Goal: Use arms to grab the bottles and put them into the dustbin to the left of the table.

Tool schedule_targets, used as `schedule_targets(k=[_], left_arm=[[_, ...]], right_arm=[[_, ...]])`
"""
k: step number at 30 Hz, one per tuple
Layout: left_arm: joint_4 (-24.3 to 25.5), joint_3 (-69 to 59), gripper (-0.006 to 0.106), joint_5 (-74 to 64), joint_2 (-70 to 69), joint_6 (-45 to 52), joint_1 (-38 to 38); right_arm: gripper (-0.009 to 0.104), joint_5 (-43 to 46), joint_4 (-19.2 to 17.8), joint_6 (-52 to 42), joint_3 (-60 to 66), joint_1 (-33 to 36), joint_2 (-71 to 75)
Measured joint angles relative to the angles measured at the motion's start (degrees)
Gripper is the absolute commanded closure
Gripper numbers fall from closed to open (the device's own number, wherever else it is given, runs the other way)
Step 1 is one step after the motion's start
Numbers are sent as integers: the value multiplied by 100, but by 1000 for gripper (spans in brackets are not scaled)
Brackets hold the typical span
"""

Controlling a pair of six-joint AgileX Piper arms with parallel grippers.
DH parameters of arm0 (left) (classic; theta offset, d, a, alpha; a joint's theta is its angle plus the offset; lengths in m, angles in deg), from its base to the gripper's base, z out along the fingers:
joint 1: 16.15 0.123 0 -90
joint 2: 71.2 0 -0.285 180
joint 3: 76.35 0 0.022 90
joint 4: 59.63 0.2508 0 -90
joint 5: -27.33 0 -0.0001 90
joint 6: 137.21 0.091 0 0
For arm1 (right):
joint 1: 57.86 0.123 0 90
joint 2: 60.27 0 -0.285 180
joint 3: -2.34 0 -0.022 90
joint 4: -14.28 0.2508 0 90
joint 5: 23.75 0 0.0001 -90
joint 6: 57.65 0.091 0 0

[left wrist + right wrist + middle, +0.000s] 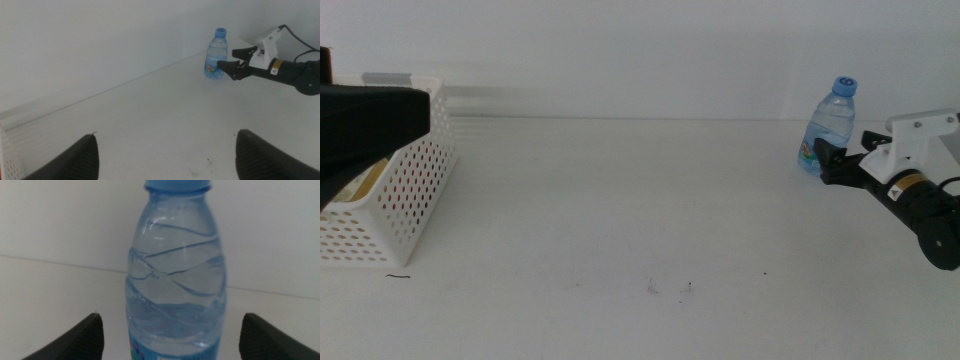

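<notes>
We see the right gripper (832, 160) reaching in low from the right, its jaws spread wide to either side of the water bottle (831, 123), which stands upright at the counter's (620, 210) far right edge, not yet clamped. The left gripper (165, 155) hangs above the dustbin (400, 200) at the far left, jaws wide apart and holding nothing.
</notes>
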Motion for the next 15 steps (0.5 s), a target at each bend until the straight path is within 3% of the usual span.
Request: schedule_targets(k=[15], left_arm=[[0, 0, 7, 0, 0, 0, 0]], right_arm=[[13, -441, -314, 28, -1485, 0, -1058]])
